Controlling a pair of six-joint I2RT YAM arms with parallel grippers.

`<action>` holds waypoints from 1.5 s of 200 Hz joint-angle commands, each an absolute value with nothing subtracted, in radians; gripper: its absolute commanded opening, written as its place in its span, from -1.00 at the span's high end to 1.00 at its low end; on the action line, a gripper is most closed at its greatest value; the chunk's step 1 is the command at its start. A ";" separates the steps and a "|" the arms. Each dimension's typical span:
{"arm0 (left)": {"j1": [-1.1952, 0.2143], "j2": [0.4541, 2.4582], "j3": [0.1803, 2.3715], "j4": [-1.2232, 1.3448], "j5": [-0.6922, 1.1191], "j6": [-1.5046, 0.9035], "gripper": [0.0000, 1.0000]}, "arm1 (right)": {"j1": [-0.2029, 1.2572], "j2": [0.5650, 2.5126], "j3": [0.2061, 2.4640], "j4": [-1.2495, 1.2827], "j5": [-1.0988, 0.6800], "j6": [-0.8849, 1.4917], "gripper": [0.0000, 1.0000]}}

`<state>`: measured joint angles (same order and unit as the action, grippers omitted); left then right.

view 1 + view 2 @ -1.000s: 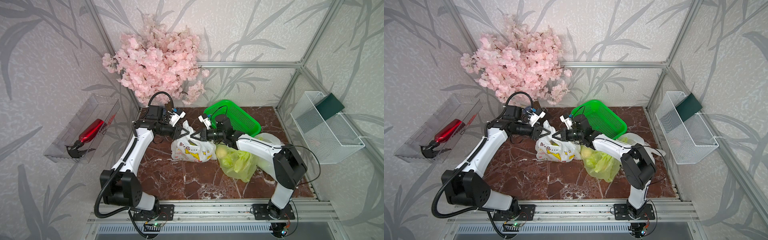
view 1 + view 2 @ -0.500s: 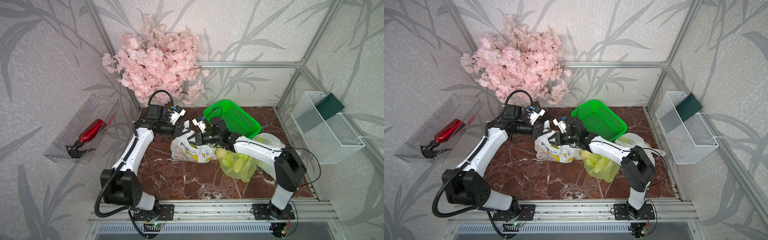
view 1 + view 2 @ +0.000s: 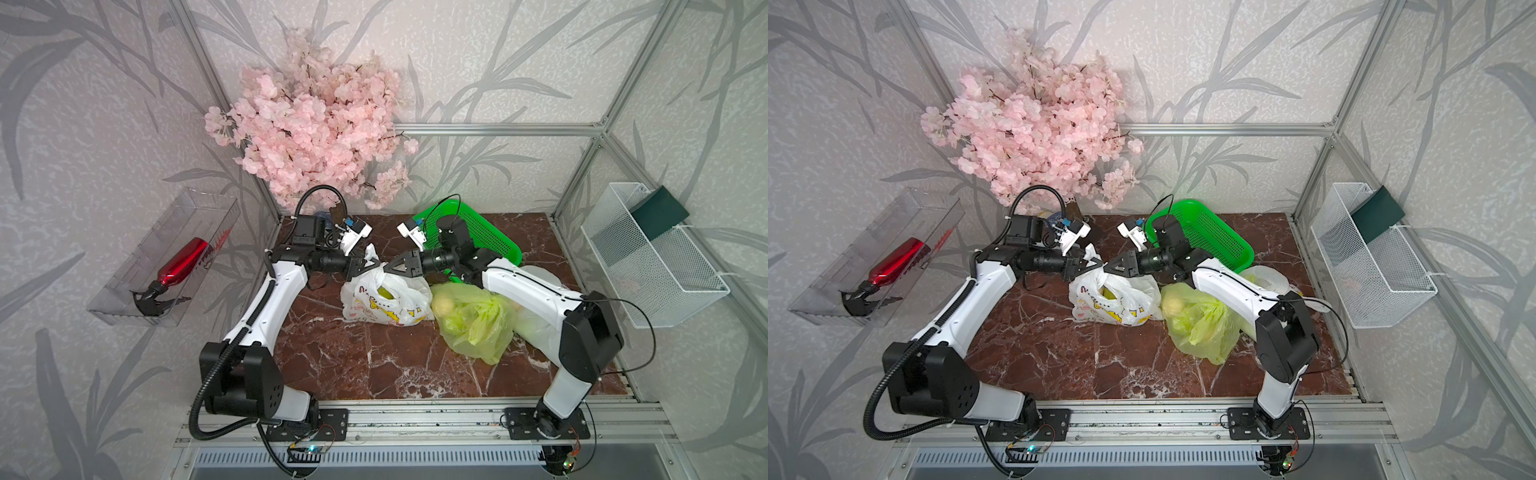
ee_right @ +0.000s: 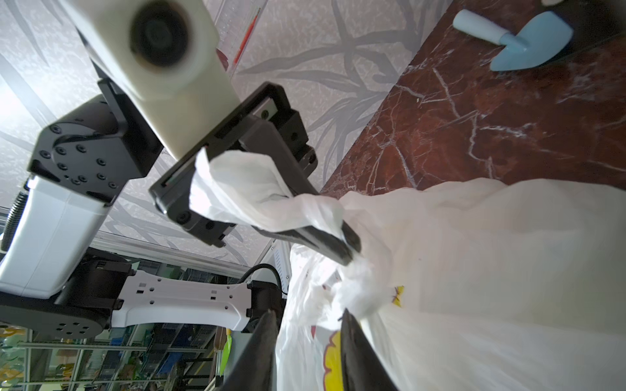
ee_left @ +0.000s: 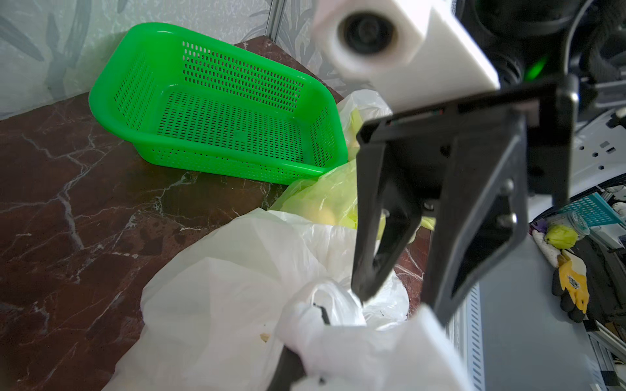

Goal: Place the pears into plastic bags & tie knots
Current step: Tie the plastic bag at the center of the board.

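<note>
A white printed plastic bag (image 3: 386,305) (image 3: 1121,303) lies mid-table, and a pear (image 3: 386,293) shows through its mouth. My left gripper (image 3: 372,266) (image 4: 350,245) is shut on the twisted white handle (image 4: 271,199) just above the bag. My right gripper (image 3: 394,268) (image 4: 308,320) faces it, open, its jaws empty beside the handle. The left wrist view shows the right gripper's fingers (image 5: 372,243) spread apart over the bag (image 5: 237,287). A yellow-green bag (image 3: 473,322) (image 3: 1204,328) holding a pear (image 3: 442,307) lies to the right.
Behind my right arm stands a green basket (image 3: 490,239) (image 5: 220,111). Another white bag (image 3: 538,332) lies under that arm. Pink blossoms (image 3: 311,124) fill the back. A wall tray holds a red bottle (image 3: 183,264). A wire basket (image 3: 648,266) hangs at the right. A blue tool (image 4: 528,40) lies at the back.
My left gripper has closed on the white handle. My right gripper swung in towards it, let go of its handle and opened, then drew back slightly.
</note>
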<state>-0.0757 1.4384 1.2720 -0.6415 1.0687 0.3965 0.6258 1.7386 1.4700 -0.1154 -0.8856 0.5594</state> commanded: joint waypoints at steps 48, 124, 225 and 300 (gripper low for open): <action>-0.069 1.405 1.266 -0.583 1.137 0.422 1.00 | 0.719 1.815 1.807 -0.740 -0.600 -0.016 -0.34; -0.070 1.397 1.254 -0.554 1.162 0.387 1.00 | 0.755 1.946 1.941 -0.724 -0.561 -0.023 -0.28; -0.069 1.389 1.243 -0.548 1.161 0.382 1.00 | 0.680 1.861 1.880 -0.712 -0.617 -0.011 -0.38; -0.069 1.394 1.250 -0.541 1.164 0.363 1.00 | 0.707 1.968 1.914 -0.680 -0.658 -0.009 -0.36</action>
